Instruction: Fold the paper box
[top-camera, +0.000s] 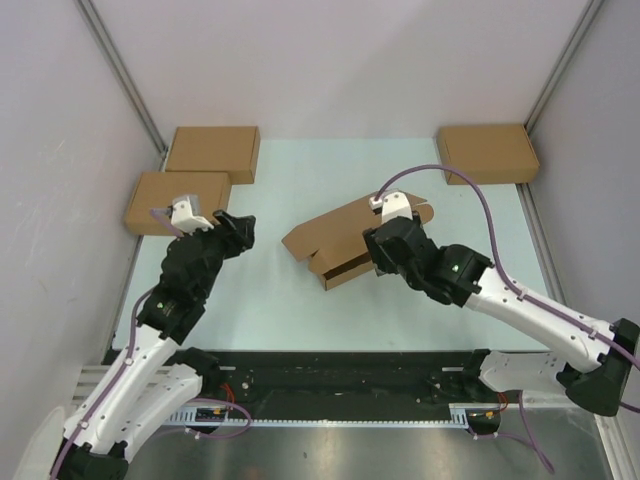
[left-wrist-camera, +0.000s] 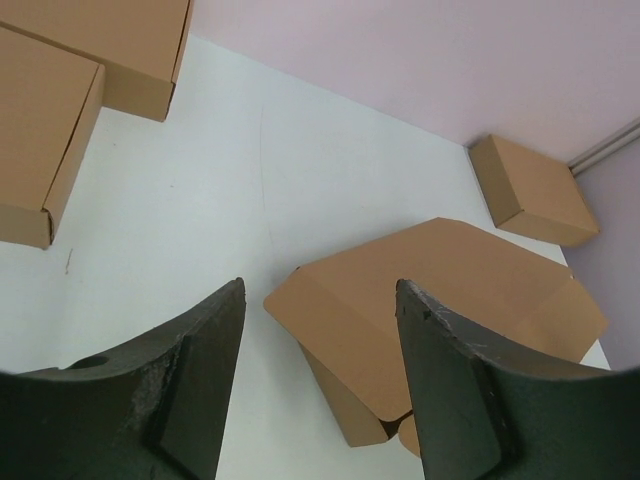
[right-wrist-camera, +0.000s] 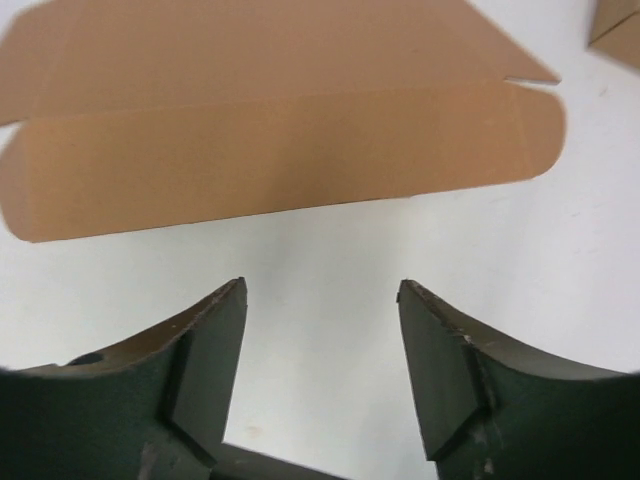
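Where the pale table (top-camera: 270, 300) reaches its far-left corner, one closed brown box (top-camera: 212, 152) sits against the wall, and a second closed box (top-camera: 175, 200) overlaps its near edge. Just right of these, the left gripper (top-camera: 240, 228) hangs above the table, its fingers (left-wrist-camera: 200, 370) spread with nothing between them, aimed toward the middle. The paper box (top-camera: 335, 235) lies at the table's centre, partly folded, a broad panel tilted over a low wall. At its right end, the right gripper (top-camera: 378, 250) hovers close, fingers (right-wrist-camera: 205, 350) apart and empty, with a rounded flap just ahead. A third closed box (top-camera: 487, 152) sits far right.
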